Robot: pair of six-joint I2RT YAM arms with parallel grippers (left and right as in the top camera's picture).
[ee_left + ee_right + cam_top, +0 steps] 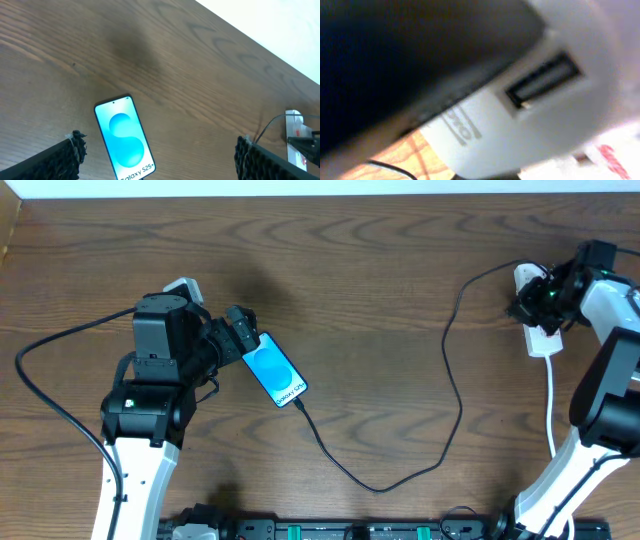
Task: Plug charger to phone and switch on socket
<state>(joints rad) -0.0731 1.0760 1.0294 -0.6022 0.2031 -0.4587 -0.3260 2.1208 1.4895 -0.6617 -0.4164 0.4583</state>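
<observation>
Clearly left gripper (160, 150) is spread wide by the phone (122, 140); right gripper (536, 298) at the socket (543, 338), opening impossible to tell

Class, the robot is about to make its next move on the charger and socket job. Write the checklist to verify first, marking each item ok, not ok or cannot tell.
1. Phone flat, screen up, on the table: ok.
2. Charger reaches the phone's lower end: ok; tip fully seated: cannot tell.
3. Charger lies slack: ok.
4. Left gripper open, fingers not clamping the phone: ok.
5. Right gripper at the socket: ok; open or shut: cannot tell.
6. Socket switched on: cannot tell, close view blurred.
</observation>
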